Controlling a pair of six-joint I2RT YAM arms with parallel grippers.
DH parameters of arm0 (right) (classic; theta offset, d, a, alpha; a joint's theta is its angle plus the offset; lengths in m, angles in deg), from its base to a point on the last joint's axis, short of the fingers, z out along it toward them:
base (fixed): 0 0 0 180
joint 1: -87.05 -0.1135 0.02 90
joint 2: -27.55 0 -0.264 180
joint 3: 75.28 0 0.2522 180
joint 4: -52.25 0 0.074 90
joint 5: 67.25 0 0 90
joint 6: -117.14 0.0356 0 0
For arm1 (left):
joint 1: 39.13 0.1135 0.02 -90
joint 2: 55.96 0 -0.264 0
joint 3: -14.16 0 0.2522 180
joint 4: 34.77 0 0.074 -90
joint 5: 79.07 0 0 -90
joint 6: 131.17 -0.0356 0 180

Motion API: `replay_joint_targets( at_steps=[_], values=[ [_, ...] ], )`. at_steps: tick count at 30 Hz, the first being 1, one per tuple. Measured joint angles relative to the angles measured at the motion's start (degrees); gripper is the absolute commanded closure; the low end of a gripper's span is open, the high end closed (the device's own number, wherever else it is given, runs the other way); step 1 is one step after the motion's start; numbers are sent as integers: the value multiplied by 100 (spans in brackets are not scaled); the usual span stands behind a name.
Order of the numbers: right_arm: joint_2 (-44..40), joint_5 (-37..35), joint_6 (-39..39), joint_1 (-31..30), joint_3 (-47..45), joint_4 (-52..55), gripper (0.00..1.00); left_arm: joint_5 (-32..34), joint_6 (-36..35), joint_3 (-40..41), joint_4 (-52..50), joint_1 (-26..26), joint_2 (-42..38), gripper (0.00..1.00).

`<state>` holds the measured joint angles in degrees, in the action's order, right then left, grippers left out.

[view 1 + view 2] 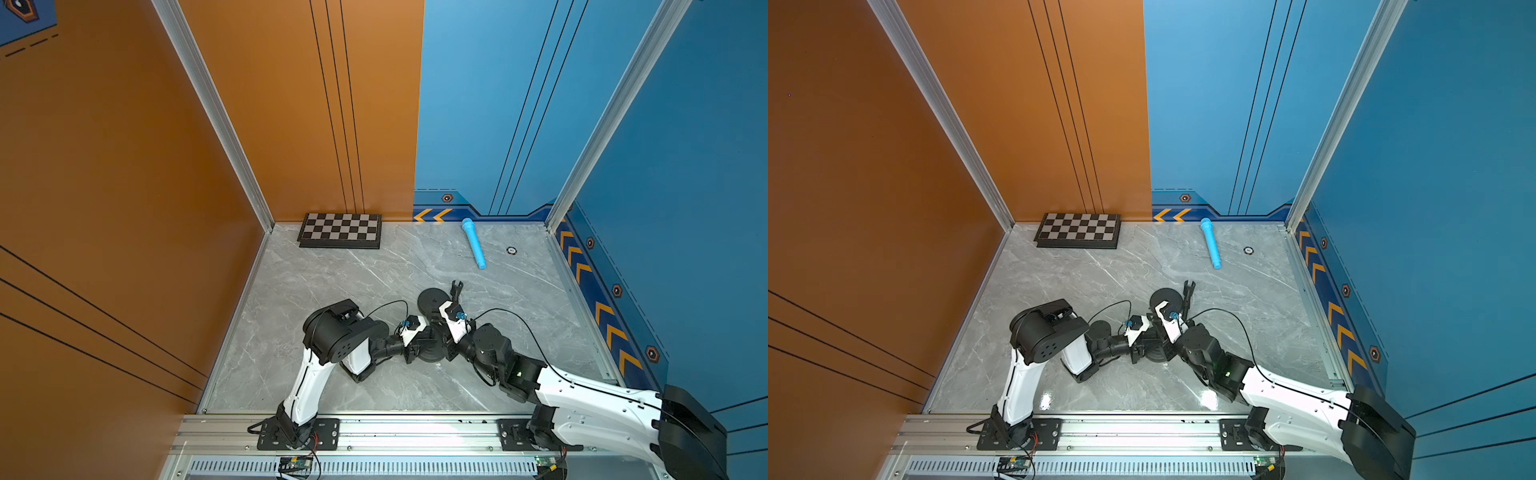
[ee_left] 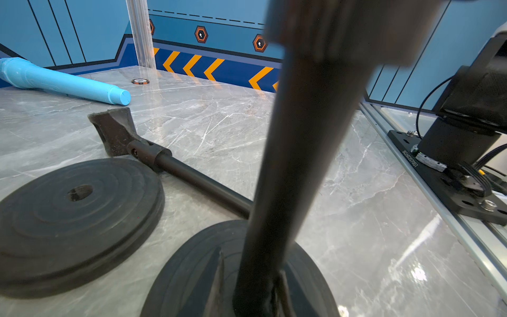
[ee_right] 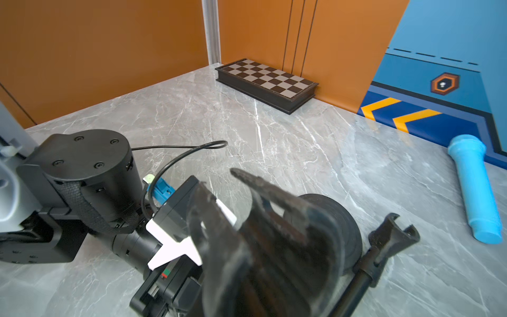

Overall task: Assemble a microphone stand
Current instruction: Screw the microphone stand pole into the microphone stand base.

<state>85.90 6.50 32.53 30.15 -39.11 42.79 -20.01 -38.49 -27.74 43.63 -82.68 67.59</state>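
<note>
Two black round bases lie mid-table, a far base point(image 1: 430, 297) and a near base point(image 1: 427, 355). The clip pole point(image 1: 456, 293) lies flat beside the far base. In the left wrist view a thick dark rod point(image 2: 299, 170) rises from the near base point(image 2: 186, 269). My left gripper point(image 2: 249, 263) straddles the rod's foot, open: one finger stands off it and the other is against it. My right gripper point(image 1: 446, 349) is shut just right of that base. Blurred black parts fill its jaws, so I cannot tell what it holds. The blue microphone point(image 1: 473, 243) lies at the back right.
A folded chessboard point(image 1: 340, 230) sits against the back wall to the left. A small round chip point(image 1: 511, 250) lies right of the microphone. Walls close three sides, and an aluminium rail point(image 1: 415, 432) with both arm mounts runs along the front. Wrist cables loop above the grippers.
</note>
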Motion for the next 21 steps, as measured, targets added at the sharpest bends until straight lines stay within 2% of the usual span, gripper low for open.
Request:
replay_joint_targets(
  at_steps=[2, 4, 6, 9, 14, 19, 21],
  values=[
    [-24, -267, 160, -103, -4, 28, 87, 31, 0, -2, -2, -15, 0, 67],
    [-96, -234, 210, -87, 0, 136, 69, 50, -4, -4, -2, -35, 0, 68],
    [-258, -17, 201, 24, 33, 446, 56, 94, 0, -7, -4, -63, 0, 68],
    [-612, 706, 46, 459, 129, 1027, 43, 116, 17, -4, -4, -66, -2, 69],
    [-863, 2024, -269, 1410, 566, 1773, 42, 138, 15, 0, -13, -66, -11, 69],
    [-643, 2863, -501, 1609, 767, 1910, 41, 140, 15, 0, -15, -66, -11, 69],
    [-468, 3032, -544, 1609, 815, 1908, 45, 138, 15, 0, -13, -66, -11, 68]
  ],
)
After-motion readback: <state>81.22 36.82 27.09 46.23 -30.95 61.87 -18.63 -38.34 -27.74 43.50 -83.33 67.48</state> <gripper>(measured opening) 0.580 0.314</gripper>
